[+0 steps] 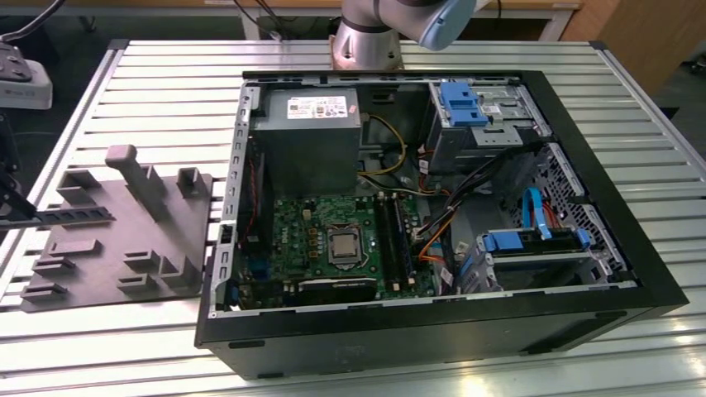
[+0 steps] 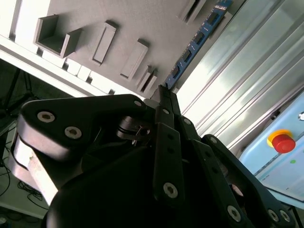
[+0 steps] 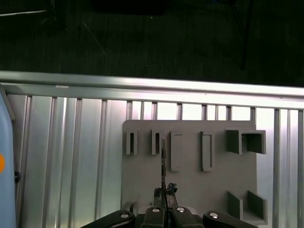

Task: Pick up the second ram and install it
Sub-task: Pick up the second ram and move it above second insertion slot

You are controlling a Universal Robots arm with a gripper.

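The second ram (image 1: 72, 217) is a thin dark stick held level over the outer side of the grey fixture plate (image 1: 132, 248), at the exterior view's left. My gripper (image 1: 18, 217) is at that view's left edge, shut on the stick's end. In the second wrist view the blue board (image 2: 197, 45) runs out from my closed fingertips (image 2: 164, 95) over the plate. The first wrist view shows the ram (image 3: 163, 164) edge-on above my gripper (image 3: 165, 204). I cannot tell whether it touches the plate. The motherboard's black ram slots (image 1: 392, 236) lie inside the open case.
The open computer case (image 1: 617, 273) takes up the table's middle and right, with the grey power supply (image 1: 307, 136) and blue drive brackets (image 1: 458, 103) inside. The arm's base (image 1: 369, 37) stands behind it. A red stop button (image 2: 283, 141) is beside the slatted table (image 1: 165, 74).
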